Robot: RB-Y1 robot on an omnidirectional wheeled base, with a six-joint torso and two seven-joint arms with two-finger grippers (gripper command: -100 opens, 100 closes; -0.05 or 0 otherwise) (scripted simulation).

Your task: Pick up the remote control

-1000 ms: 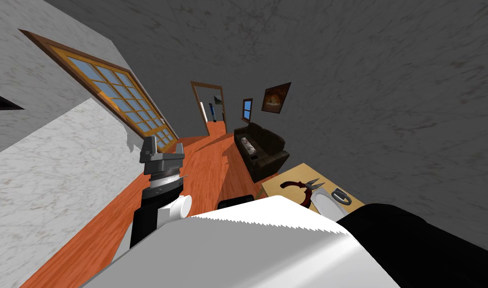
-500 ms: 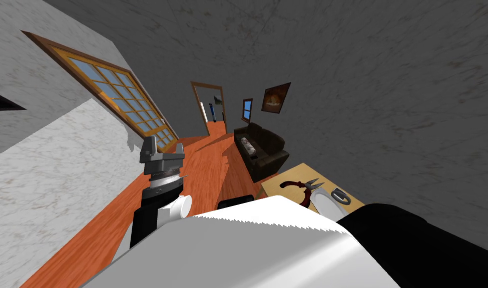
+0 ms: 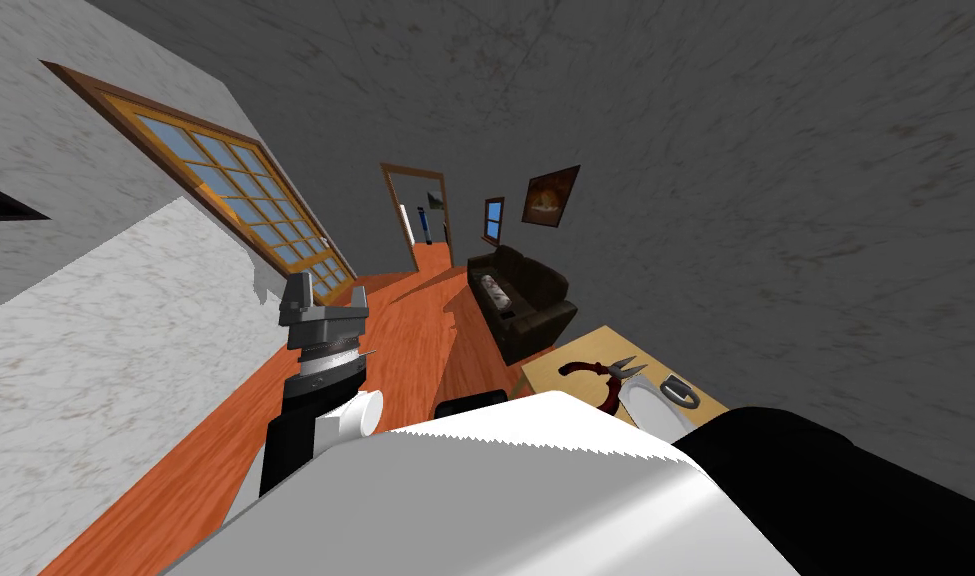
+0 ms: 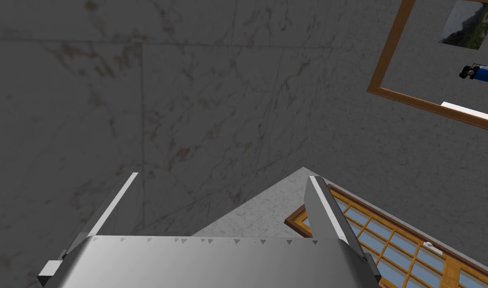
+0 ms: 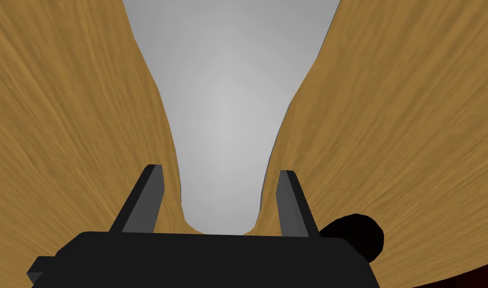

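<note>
Nothing is visibly shifting: the right gripper (image 5: pixel 217 197) is hovering just above the tan wooden table (image 5: pixel 62 125), jaws parted astride the pale grey oblong remote control (image 5: pixel 227 110) lying there, seemingly ready to close. The left gripper (image 3: pixel 327 298), well apart from the table, is gaping empty.

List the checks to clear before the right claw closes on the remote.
1. The right claw is open: ok.
2. The remote control sits between its blades, with a gap on each side: ok.
3. The remote control lies flat on the table: ok.
4. The pliers are clear of the grasp: cannot tell; a dark round thing sits beside the claw's body.
5. The left claw is open and away from the table: ok.
</note>
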